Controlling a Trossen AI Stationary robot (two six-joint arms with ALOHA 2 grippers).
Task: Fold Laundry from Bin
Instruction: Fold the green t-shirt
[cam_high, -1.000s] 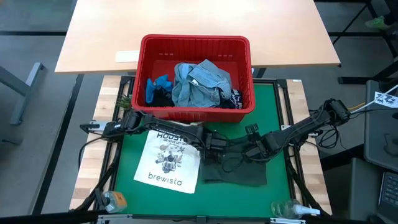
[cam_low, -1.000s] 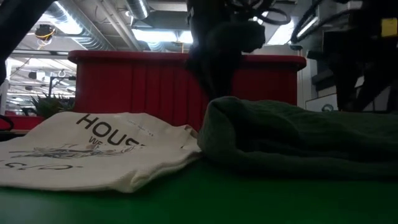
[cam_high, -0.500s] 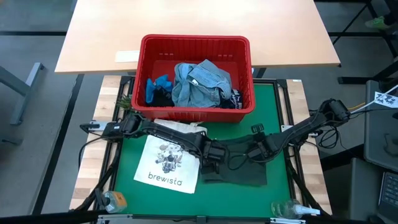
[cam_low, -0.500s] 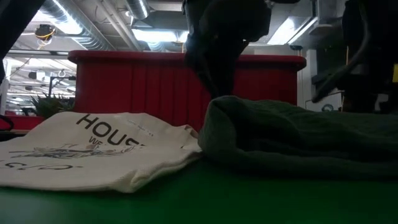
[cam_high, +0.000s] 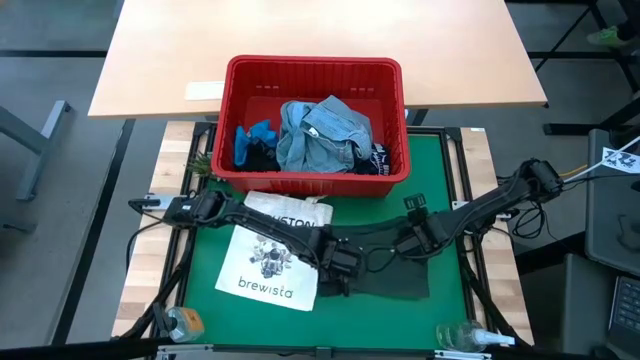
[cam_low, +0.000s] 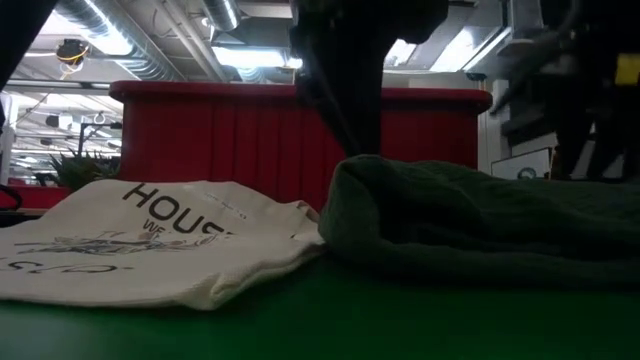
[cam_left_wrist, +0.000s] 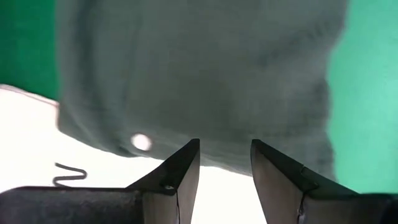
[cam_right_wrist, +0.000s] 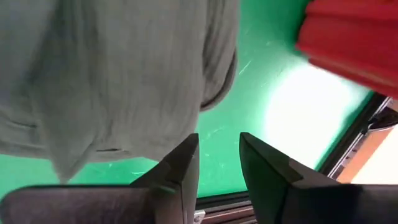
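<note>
A dark green garment (cam_high: 392, 275) lies folded on the green mat, its left edge against the white "brewista" tote bag (cam_high: 268, 262). My left gripper (cam_high: 340, 265) hangs open over that edge; the left wrist view shows the garment (cam_left_wrist: 199, 74) and the tote (cam_left_wrist: 37, 149) beyond the open fingers (cam_left_wrist: 224, 144). My right gripper (cam_high: 408, 243) stands open over the garment's far right part (cam_right_wrist: 112, 81), with bare mat between its fingers (cam_right_wrist: 219, 138). The red bin (cam_high: 315, 65) at the mat's far edge holds a light blue denim shirt (cam_high: 325, 135), a bright blue piece (cam_high: 250, 140) and a dark navy one (cam_high: 375, 158).
The tote bag lies flat on the mat's left half. Two plastic bottles lie at the near edge, one on the left (cam_high: 180, 322) and one on the right (cam_high: 465, 336). A light wooden table (cam_high: 320, 30) stands behind the bin. Bare mat (cam_high: 340, 315) shows in front of the garment.
My left gripper has gone toward the table's near edge, along the garment's left side, still open. The garment and the tote lie as before.
</note>
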